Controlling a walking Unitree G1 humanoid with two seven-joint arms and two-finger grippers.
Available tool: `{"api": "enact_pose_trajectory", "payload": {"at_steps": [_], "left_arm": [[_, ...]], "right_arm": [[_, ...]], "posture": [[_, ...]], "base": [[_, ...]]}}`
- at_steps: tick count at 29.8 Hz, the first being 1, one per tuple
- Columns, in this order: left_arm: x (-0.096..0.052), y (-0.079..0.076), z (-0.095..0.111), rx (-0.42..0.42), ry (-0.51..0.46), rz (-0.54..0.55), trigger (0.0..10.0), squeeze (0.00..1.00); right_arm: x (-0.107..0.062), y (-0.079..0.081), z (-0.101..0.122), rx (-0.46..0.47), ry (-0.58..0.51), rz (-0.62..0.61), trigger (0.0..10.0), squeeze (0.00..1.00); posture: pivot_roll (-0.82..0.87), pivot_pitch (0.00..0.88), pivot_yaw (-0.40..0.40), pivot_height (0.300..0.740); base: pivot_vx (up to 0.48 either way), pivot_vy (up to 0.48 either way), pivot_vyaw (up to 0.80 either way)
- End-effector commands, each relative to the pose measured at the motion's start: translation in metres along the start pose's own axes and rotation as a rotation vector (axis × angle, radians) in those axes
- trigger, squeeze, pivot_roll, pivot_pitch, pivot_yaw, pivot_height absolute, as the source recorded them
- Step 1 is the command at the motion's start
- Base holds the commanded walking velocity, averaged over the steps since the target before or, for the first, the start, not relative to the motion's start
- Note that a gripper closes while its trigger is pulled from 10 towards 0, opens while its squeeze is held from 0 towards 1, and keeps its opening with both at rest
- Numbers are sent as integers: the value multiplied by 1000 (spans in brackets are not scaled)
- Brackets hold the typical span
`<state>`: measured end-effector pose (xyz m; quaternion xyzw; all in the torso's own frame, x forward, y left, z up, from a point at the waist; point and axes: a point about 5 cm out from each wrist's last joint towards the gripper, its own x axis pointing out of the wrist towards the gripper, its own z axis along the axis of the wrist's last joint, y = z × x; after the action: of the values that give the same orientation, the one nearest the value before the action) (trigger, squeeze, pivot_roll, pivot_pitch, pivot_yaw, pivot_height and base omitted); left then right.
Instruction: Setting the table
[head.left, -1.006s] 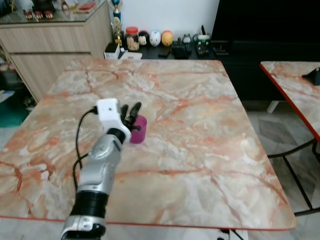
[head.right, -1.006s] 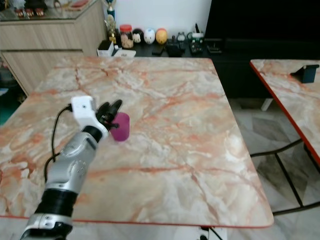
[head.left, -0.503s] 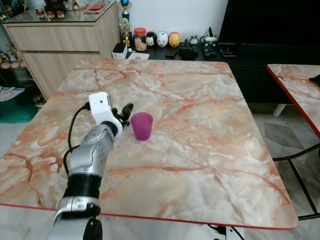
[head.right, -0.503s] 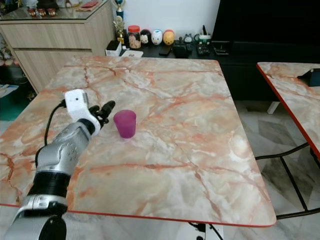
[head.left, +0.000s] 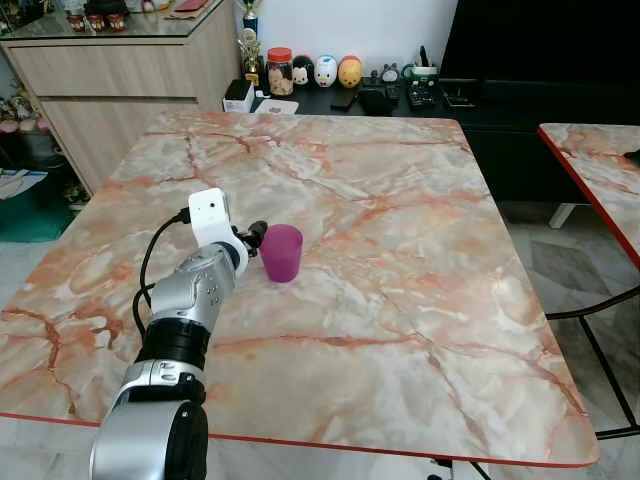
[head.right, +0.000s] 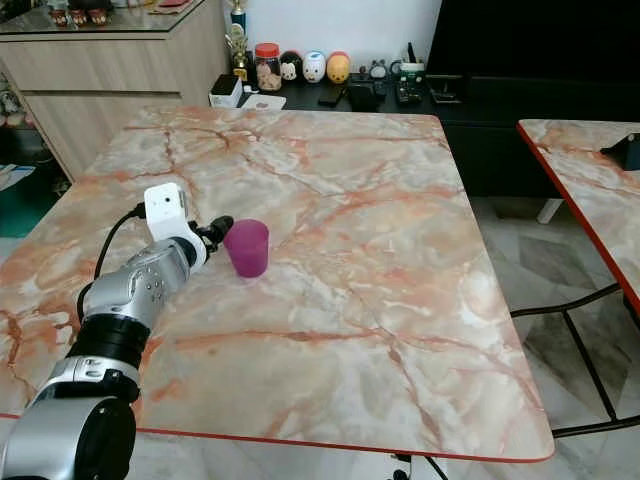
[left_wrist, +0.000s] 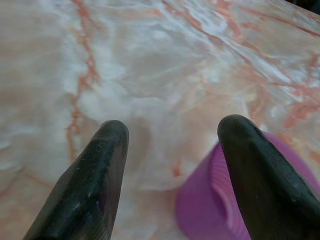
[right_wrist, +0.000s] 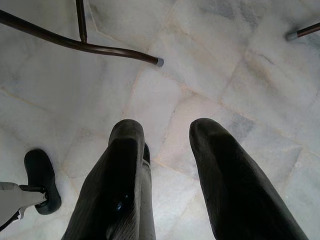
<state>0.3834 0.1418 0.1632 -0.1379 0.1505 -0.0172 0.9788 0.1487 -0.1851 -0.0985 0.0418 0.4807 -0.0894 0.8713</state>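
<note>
One purple cup (head.left: 282, 251) is standing on one big marble counter (head.left: 400, 250). A second counter (head.left: 600, 180) is showing at the side. One silver arm is showing, with the left gripper (head.left: 255, 234); only the fingers of the right gripper (right_wrist: 165, 150) are showing. Each gripper is showing two black fingers.

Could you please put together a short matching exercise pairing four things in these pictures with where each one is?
Things:
1. purple plastic cup
2. left gripper
3. right gripper
4. red-lidded glass jar

Places:
A. hanging above the pale tiled floor
B. on the dark low cabinet behind the table
C. upright on the pink-veined marble table
D. beside the cup, fingers open

Pairs: 1-C, 2-D, 3-A, 4-B
</note>
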Motion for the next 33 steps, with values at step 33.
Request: {"api": "enact_pose_trajectory", "payload": {"at_steps": [33], "left_arm": [[-4, 0, -5, 184, 76, -56, 10000, 0]], "right_arm": [[2, 6, 7, 3, -6, 7, 10000, 0]], "posture": [[86, 0, -13, 731]], "base": [[0, 0, 0]]}}
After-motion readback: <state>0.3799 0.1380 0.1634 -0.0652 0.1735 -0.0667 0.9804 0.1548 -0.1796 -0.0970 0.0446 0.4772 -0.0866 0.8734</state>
